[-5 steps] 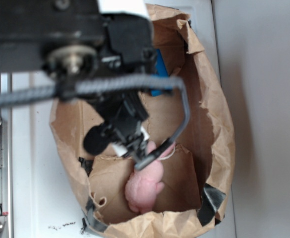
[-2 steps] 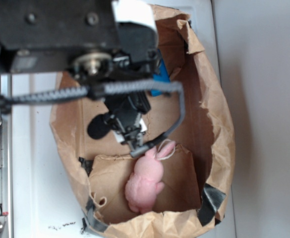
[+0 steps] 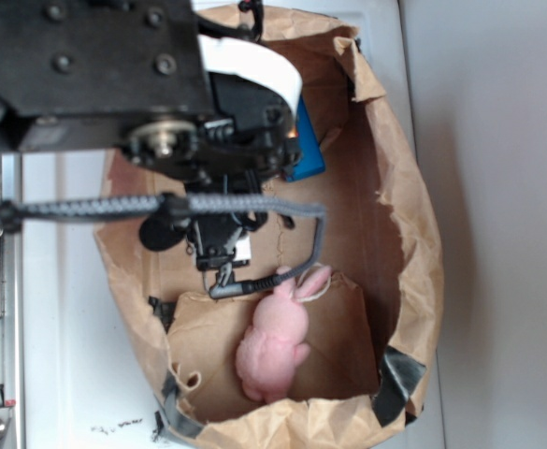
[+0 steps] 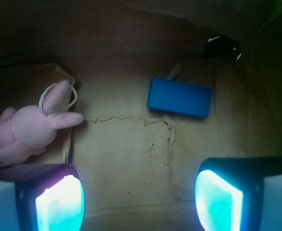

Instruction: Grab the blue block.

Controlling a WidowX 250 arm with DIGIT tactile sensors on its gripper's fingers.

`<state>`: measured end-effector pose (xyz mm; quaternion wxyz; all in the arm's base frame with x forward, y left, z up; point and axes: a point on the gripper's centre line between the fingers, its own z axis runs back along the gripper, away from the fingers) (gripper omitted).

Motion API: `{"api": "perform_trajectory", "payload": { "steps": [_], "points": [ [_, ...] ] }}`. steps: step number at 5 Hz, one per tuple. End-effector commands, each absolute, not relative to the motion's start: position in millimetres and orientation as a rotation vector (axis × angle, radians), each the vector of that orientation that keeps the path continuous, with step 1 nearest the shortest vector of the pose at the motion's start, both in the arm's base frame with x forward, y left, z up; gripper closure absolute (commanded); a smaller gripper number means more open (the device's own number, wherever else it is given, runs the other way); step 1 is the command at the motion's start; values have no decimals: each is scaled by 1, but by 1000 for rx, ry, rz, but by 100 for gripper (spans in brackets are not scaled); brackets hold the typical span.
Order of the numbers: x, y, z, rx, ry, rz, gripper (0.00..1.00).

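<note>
Your pincer (image 4: 140, 199) is spread wide with nothing between its glowing pads (image 4: 60, 204), hanging inside the brown paper bag (image 3: 413, 243) above its bare floor. The blue block (image 4: 179, 97) lies flat on the bag's floor, well apart from the pincer, and in the wrist view it sits above the right pad. The pink bunny (image 4: 27, 130) lies on the same floor, well to the left of the blue block, its ears pointing toward it. From the exterior view the arm hides most of the blue block (image 3: 308, 150).
</note>
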<state>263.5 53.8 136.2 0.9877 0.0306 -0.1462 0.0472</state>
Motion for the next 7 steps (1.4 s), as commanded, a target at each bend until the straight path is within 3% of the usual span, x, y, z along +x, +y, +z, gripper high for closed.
{"api": "perform_trajectory", "payload": {
  "steps": [1,2,3,5,7],
  "points": [
    [267,64,149,79,-331,113,0],
    [267,64,149,79,-331,113,0],
    [284,87,139,84,-281,-112,0],
    [302,94,121,85,-233,-465,0],
    [289,69,123,142,-279,-645,0]
  ]
}}
